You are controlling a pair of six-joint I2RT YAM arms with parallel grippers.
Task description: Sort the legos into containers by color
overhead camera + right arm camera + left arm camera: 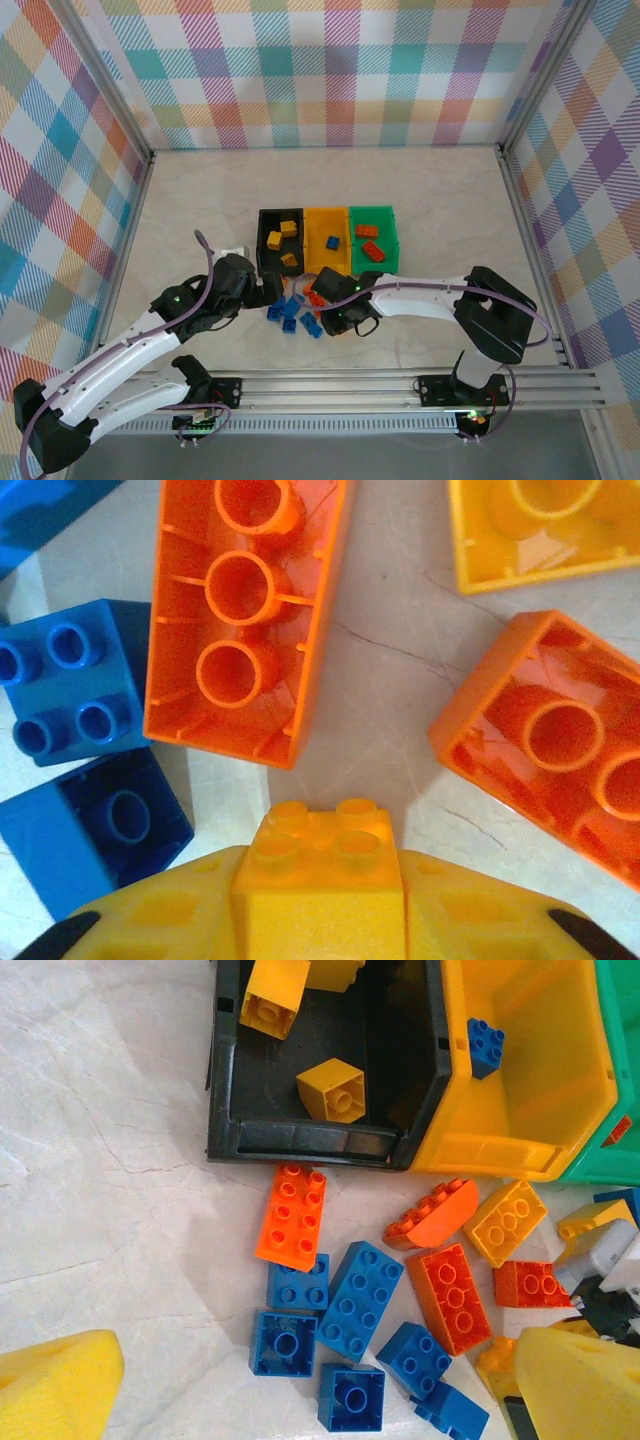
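Right gripper [320, 912]: is pinching a yellow brick [318, 865] between its pads, with orange bricks [245, 610] lying beyond it.
Left gripper [315, 1388]: is hanging with its fingers spread wide over the blue bricks [360, 1295].
Loose legos: are lying mixed on the table [190, 215], just near of the bins.
Black bin [300, 1140]: is holding yellow pieces.
Yellow bin [530, 1080]: is holding a blue piece.
Green bin [392, 240]: is holding orange pieces.

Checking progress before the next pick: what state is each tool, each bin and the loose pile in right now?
Right tool: shut on a yellow lego.
Left tool: open, holding nothing.
Black bin: upright, holds yellow legos.
Yellow bin: upright, holds one blue lego.
Green bin: upright, holds orange-red legos.
Loose legos: unsorted on the table before the bins, some upside down.
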